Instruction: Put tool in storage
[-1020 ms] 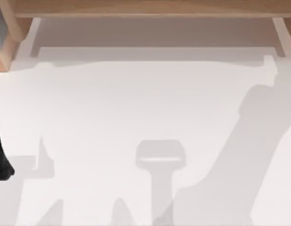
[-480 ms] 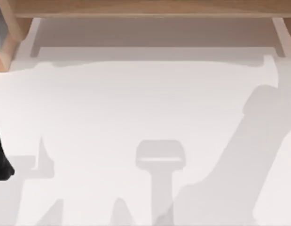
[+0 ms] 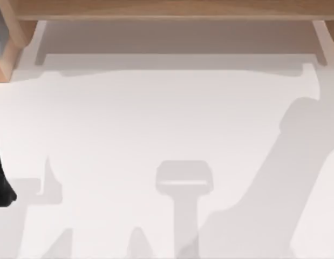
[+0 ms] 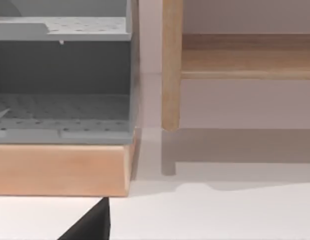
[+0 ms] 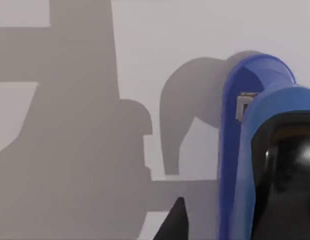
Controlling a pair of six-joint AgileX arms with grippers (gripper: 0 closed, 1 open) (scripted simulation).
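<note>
The blue tool is looming at the right wrist view's right edge, probably being carried; finger states I cannot tell. Next: reaching the grey storage.

Blue stapler cropped at frame edge, left arm mostly cut off, perhaps parked

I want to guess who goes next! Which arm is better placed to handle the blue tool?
Right, probably. The blue tool sits close beside the right gripper in its wrist view. The left arm is parked at the left edge of the table, facing the grey storage box.
</note>
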